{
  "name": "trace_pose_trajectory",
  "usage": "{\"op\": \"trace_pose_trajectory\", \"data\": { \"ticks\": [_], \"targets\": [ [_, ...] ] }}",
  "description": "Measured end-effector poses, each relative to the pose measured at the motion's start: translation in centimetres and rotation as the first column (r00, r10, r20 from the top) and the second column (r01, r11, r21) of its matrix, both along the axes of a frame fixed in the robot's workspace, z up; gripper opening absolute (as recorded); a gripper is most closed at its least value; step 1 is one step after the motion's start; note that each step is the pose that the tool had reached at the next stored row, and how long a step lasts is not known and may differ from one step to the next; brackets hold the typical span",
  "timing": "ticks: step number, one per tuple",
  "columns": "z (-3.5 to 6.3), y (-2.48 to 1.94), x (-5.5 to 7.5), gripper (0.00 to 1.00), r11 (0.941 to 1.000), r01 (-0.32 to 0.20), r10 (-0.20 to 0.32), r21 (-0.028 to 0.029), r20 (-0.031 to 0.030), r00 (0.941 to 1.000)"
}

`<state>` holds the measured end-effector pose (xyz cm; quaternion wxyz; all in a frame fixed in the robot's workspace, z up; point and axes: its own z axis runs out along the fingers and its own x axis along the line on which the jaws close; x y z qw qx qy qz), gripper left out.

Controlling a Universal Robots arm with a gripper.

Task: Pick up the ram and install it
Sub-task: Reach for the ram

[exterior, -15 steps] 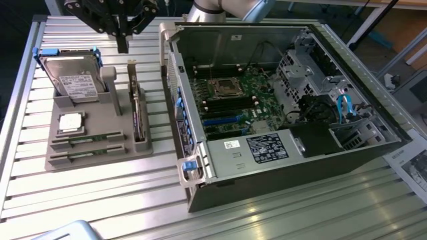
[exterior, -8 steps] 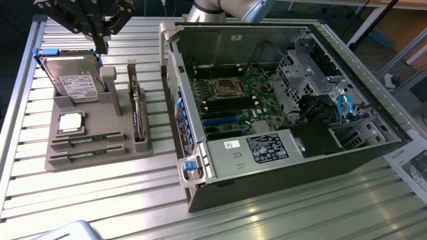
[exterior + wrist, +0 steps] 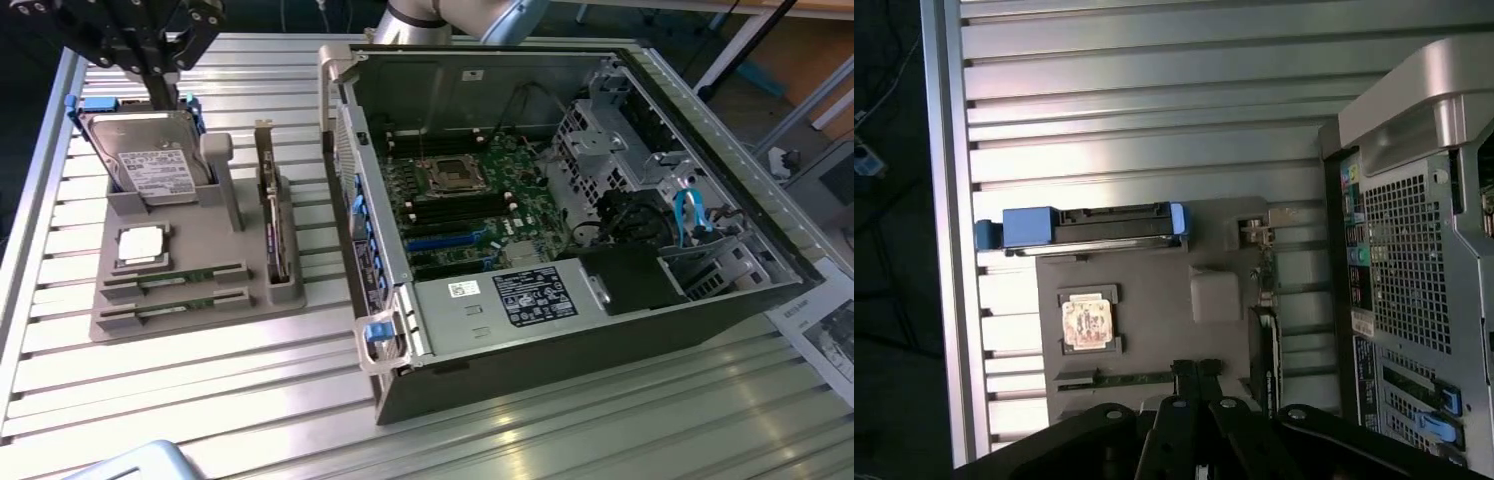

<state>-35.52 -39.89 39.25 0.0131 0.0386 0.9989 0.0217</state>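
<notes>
1. We see the gripper (image 3: 163, 92) hanging over the grey holder (image 3: 200, 310), up near the hard drive (image 3: 150, 160). In the wrist view its fingers (image 3: 1184, 385) are pressed together and pinch nothing.
2. The ram (image 3: 180, 277) lies in a slot of the holder just in front of the CPU chip (image 3: 142, 246), apart from the gripper. A second stick (image 3: 180, 304) lies just beside it.
3. With the fingers shut, we judge that a descent would land on the ram's thin top edge instead of straddling it. That could press it into the slot or chip it.
4. The two sticks sit close, so a small sideways error could catch the wrong one, or both.
5. Inside the computer case (image 3: 561, 330), the memory slots (image 3: 461, 207) are narrow. A ram held tilted would likely jam or seat at one end only.
</notes>
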Motion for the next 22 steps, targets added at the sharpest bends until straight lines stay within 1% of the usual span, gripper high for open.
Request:
{"op": "trace_pose_trajectory", "data": {
  "ticks": [2, 4, 6, 13, 14, 17, 19, 21, 22],
  "targets": [
    [0.0, 0.0, -1.1, 0.1, 1.0, 0.0, 0.0, -0.0001, -0.0002, 1.0],
    [-0.01, 0.0, -1.8, 0.1, 1.0, 0.0, 0.0, 0.0, 0.0, 1.0],
    [-0.01, 0.0, -2.3, 0.1, 1.0, 0.0, 0.0, 0.0, -0.0001, 1.0],
    [0.0, -0.04, -2.4, 0.1, 1.0, 0.0, 0.0, -0.0001, -0.0002, 1.0],
    [-0.01, -0.22, -2.4, 0.1, 1.0, 0.0, 0.0, 0.0, -0.0001, 1.0],
    [-0.01, -1.06, -2.4, 0.1, 1.0, 0.0, 0.0, 0.0, -0.0001, 1.0],
    [-0.01, -1.75, -2.4, 0.1, 1.0, 0.0, 0.0, 0.0, -0.0001, 1.0],
    [-0.01, -2.6, -2.5, 0.1, 1.0, 0.0, 0.0, 0.0, -0.0001, 1.0],
    [-0.01, -2.83, -2.5, 0.1, 1.0, 0.0, 0.0, 0.0, -0.0001, 1.0]
  ]
}}
